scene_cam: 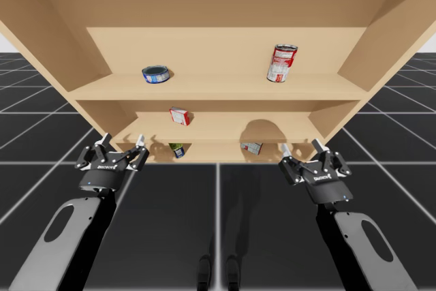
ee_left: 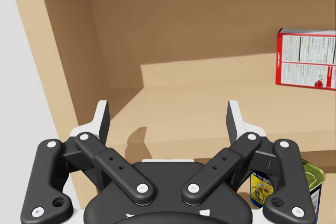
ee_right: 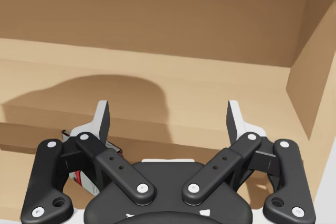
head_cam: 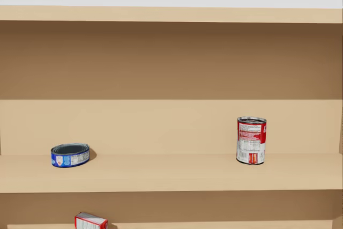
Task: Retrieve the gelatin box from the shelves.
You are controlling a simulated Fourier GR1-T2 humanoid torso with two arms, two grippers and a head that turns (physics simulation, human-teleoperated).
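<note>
Gelatin box (scene_cam: 180, 116) upright on middle shelf (scene_cam: 231, 126). One level down: green-yellow can (scene_cam: 177, 149) and small red-and-white box (scene_cam: 251, 147). One level up: flat blue can (scene_cam: 157, 73), tall red can (scene_cam: 281, 63). Box ahead and rightward of left gripper (scene_cam: 123, 140), well apart; jaws spread wide. Right gripper (scene_cam: 300, 146) jaws likewise spread.

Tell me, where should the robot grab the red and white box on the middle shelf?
Probably by its two short side edges, coming straight in from the front. The red and white box stands on edge with its broad printed face toward the front, and the shelf board above it leaves little room to drop in from the top. My left tool, open, is the nearer one.
</note>
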